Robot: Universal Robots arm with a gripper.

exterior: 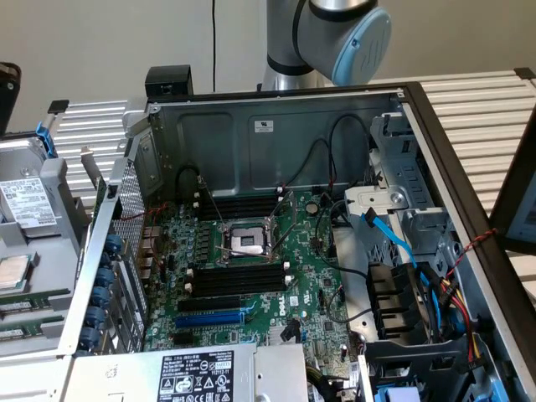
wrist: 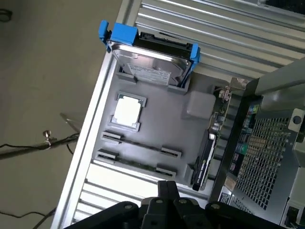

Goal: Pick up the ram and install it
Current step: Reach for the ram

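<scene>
Two ram sticks stand on edge in holders on the grey tray. The nearer ram is a thin strip with a green tint, and the second ram lies parallel just beyond it. My gripper hovers above the tray's near edge, close to the nearer stick, with its dark fingers shut together and nothing between them. In the exterior view the open computer case holds the motherboard with its long black slots and more black slots on either side of the processor socket.
A hard drive in a blue bracket and a processor chip also sit on the tray. A dark card stands between the tray and the case's perforated wall. A blue slot, cables and the arm's elbow show in the exterior view.
</scene>
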